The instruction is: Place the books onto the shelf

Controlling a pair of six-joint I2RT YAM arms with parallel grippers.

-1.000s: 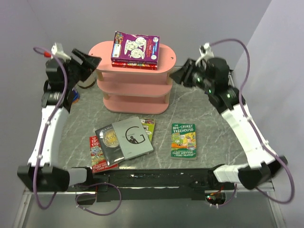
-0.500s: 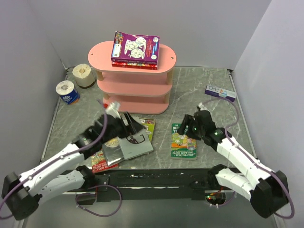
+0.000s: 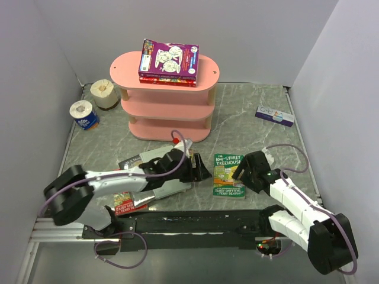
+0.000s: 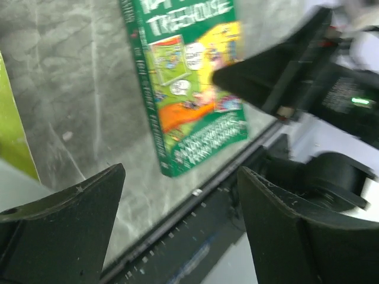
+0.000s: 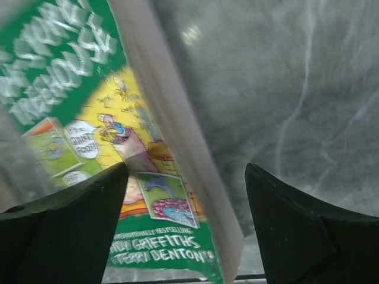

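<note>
**Both arms drop to the green book**

The right gripper has its fingers spread wide, straddling the right-hand edge of the green book and clamping nothing yet. The left gripper is also released and empty, aimed at the same book from its left.

A second ago both arms were raised beside the shelf. Now they are low over the near worktop, and the right fingers have widened on the way down. I take this as the start of the next pick-up.

A purple book and a red one under it lie on the top board. The green book lies flat, near right, and the book pile lies near left under the left arm.

The two grippers are close together and could clash. The toilet rolls and small box sit well apart.
</note>
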